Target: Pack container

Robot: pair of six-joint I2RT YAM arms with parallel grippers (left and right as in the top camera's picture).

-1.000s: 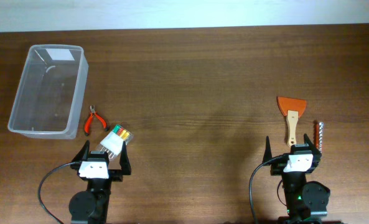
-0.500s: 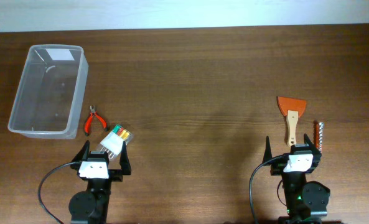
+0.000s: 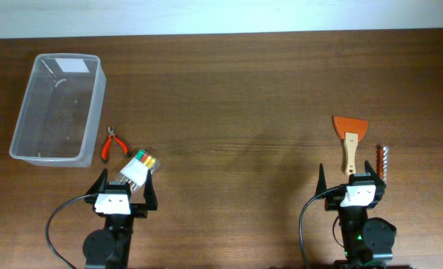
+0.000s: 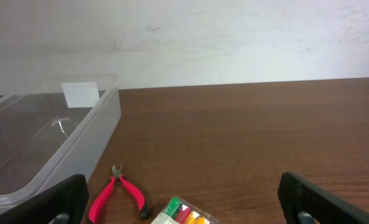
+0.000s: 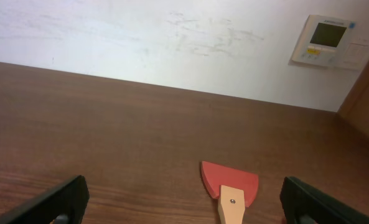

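Now: left end effector (image 3: 125,185) and right end effector (image 3: 346,178) both spread wide, empty, low in frame. Marker pack (image 3: 137,170), red pliers (image 3: 113,146), orange scraper (image 3: 350,138) loose on bench (image 3: 228,112). Container (image 3: 27,153), upper left, looks empty. Packing apparently not begun; every item left.

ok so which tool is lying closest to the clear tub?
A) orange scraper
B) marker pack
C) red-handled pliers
C: in the overhead view the red-handled pliers lie just off the long side of the container, not touching it and nearer than any other tool.
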